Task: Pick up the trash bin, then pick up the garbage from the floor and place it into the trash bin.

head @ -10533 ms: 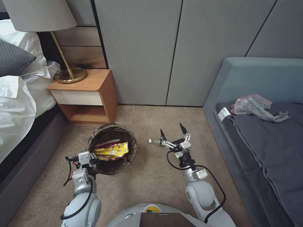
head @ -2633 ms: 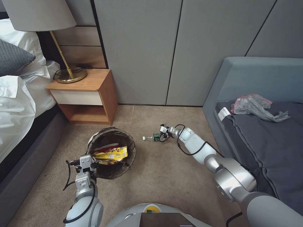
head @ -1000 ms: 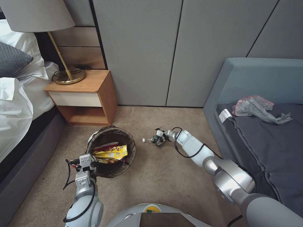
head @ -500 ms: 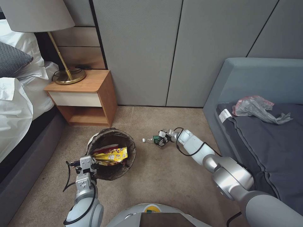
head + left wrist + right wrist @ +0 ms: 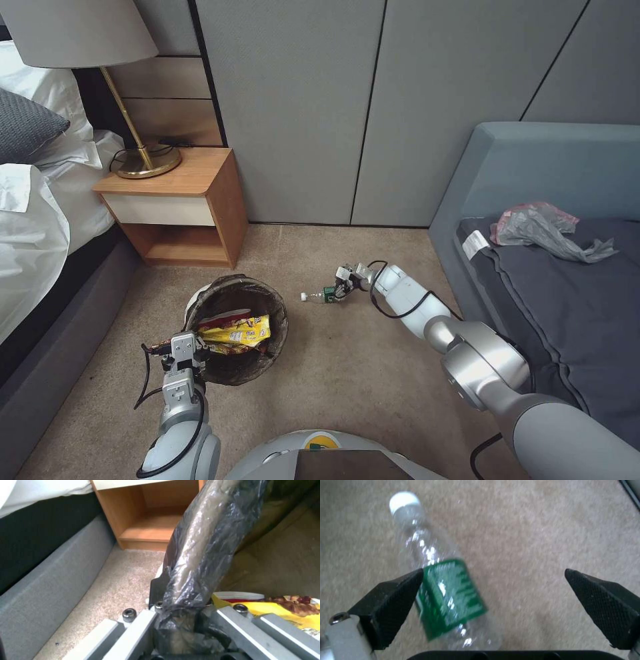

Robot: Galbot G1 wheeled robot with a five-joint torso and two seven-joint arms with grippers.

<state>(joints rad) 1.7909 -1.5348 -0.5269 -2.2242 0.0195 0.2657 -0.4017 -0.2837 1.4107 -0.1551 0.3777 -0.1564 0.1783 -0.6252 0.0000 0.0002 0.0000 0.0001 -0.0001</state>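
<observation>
Tan carpeted floor (image 5: pixel 333 373); a clear green-labelled bottle (image 5: pixel 319 295) lies on its side there; a wooden nightstand (image 5: pixel 175 203) stands near the wall.

A wooden nightstand (image 5: pixel 175 203) carries a brass lamp (image 5: pixel 130 127) beside the white-sheeted bed (image 5: pixel 30 220); a crumpled grey plastic bag (image 5: pixel 541 230) lies on the grey-blue sofa (image 5: pixel 567 300).

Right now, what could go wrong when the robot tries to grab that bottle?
The bottle lies off-centre between the open right gripper, against one finger, so closing might nudge it and roll it away. The left gripper pinches the trash bin by its bag-covered rim; the liner could slip and the bin tip.
</observation>
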